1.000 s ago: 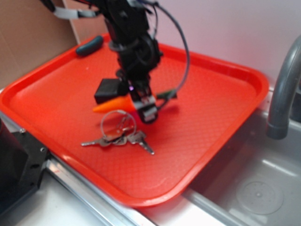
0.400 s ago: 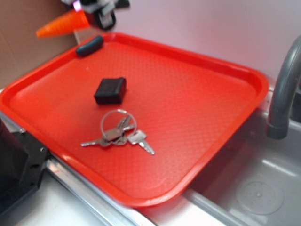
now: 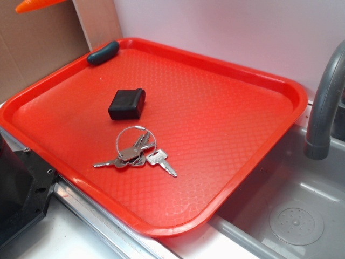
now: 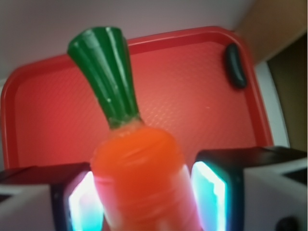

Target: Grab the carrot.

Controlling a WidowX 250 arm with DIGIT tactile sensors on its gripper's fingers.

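A: Wrist view: fingers (image 4: 219, 192), with lit pads on either side, are closed against the orange body of the carrot (image 4: 137, 173); its green stem points up and away toward the red tray (image 4: 29, 120) far below. Is the grip full?

B: Both pads appear to touch the carrot, though blur at the contact edges leaves that slightly uncertain. The dark teal bar (image 4: 236, 65) lies at the tray's far corner, well apart.

A: Exterior view: what has changed?

B: A second ago the carrot lay low over the tray beside the black block (image 3: 126, 104) and the keys (image 3: 137, 152). Now only its orange tip (image 3: 38, 5) shows at the top left edge, and the arm has left the frame.

A: Meaning for the task?

B: The carrot is lifted clear of the tray and held, so the grab reads as essentially done. Block, keys and bar sit unmoved.
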